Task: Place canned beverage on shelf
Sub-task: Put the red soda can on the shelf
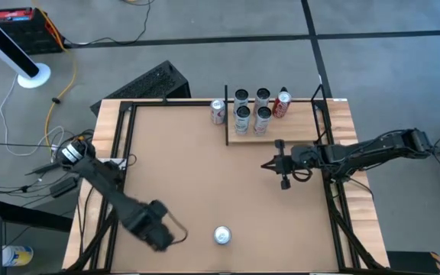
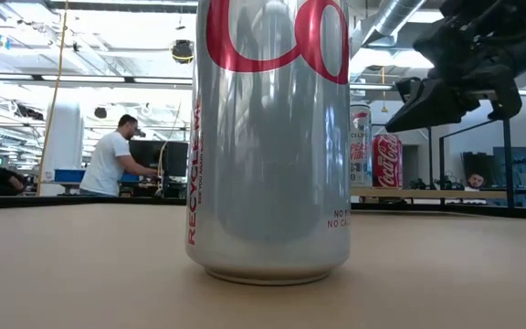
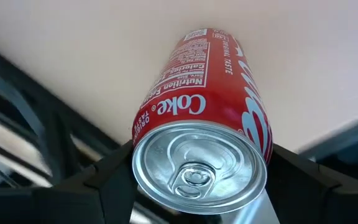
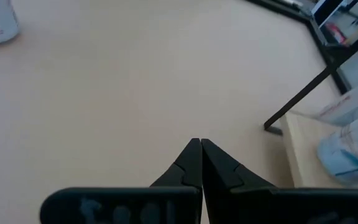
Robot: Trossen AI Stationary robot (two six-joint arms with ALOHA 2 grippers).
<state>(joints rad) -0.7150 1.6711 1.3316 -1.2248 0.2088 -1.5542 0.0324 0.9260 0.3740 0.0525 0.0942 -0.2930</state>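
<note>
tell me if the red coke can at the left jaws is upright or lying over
Upright. The left wrist view looks straight at the red Coke can's lid, its body running down toward the tabletop, with the left gripper's jaws at either side.

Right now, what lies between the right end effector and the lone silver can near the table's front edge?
Nothing: the high view shows only bare tabletop between the right end effector and the silver can.

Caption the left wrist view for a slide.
Left end effector grips a red cylindrical aluminium Coke can between its dark fingers.
</note>
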